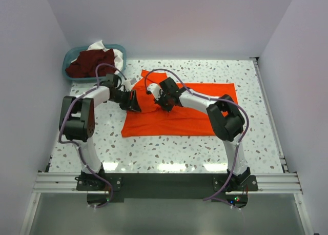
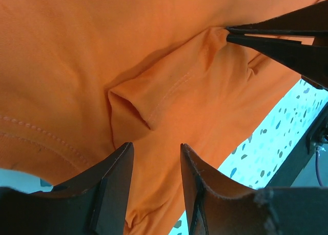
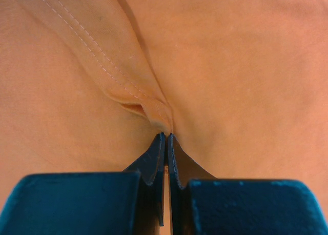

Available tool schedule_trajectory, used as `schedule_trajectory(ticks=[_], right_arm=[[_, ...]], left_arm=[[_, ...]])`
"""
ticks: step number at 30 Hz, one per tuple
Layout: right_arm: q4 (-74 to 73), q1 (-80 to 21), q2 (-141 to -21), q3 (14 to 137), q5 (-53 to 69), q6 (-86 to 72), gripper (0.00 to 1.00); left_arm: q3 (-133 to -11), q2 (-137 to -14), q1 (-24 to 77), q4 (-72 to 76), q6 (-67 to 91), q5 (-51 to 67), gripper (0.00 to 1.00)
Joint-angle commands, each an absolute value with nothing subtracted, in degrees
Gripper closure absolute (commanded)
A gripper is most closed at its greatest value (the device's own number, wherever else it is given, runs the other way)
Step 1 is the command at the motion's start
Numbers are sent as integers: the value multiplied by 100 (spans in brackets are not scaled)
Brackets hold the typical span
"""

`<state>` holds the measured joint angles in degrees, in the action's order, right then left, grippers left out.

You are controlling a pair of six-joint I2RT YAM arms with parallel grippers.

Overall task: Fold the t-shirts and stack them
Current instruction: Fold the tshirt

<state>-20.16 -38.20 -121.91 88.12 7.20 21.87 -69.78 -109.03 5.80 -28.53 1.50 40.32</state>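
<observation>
1. Desk (image 1: 169,153): the near strip, between my bases and the orange-red t-shirt (image 1: 179,119), carries nothing.

2. Orange-red t-shirt: it lies spread on the desk, mostly flat. Its left part is bunched where both arms meet.

3. Right fingers (image 3: 165,142): closed tight on a small ridge of the orange-red t-shirt, left of the shirt's centre. A stitched hem fold (image 2: 154,101) runs into the pinch.

4. Left fingers (image 1: 133,102): parted to a moderate gap at the shirt's left edge, with nothing between them. The hem fold lies just ahead of the tips.

5. Teal basket (image 1: 65,65): beyond the shirt's far-left corner. It holds maroon t-shirts (image 1: 92,63) and some white cloth (image 1: 102,44), not yet folded.

Hazards, as I judge them:
- The right pinch holds little cloth. A quick pull could slip it free and drop the fold.
- I cannot tell how many layers the pinch takes. Extra layers would drag the whole shirt rather than turn one flap.
- If the left fingers close short of the hem, they catch nothing or one loose layer, and the fold skews.
- Both wrists work close together over the shirt's left part. A crossing move risks contact between them.
</observation>
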Motion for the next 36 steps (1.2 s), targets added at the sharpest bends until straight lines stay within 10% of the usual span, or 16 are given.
schedule_trajectory(ticks=[1, 15, 26, 33, 36], right_arm=[[-2004, -3779, -12278, 9035, 747, 2083, 100], [-2100, -3762, -12261, 9035, 774, 2109, 100], [-2180, -3683, -12103, 8974, 826, 2101, 100], [-2232, -3525, -12015, 8956, 634, 2065, 86], [-2276, -3463, -11918, 8947, 449, 2013, 58]], left_arm=[[-7216, -10960, 676, -2487, 422, 4210, 53], [-7470, -11487, 817, -2426, 571, 4201, 60], [-7900, -11417, 826, -2470, 791, 4438, 100], [-8393, -11899, 826, -2145, 993, 4728, 85], [-8525, -12032, 817, -1865, 1142, 4834, 69]])
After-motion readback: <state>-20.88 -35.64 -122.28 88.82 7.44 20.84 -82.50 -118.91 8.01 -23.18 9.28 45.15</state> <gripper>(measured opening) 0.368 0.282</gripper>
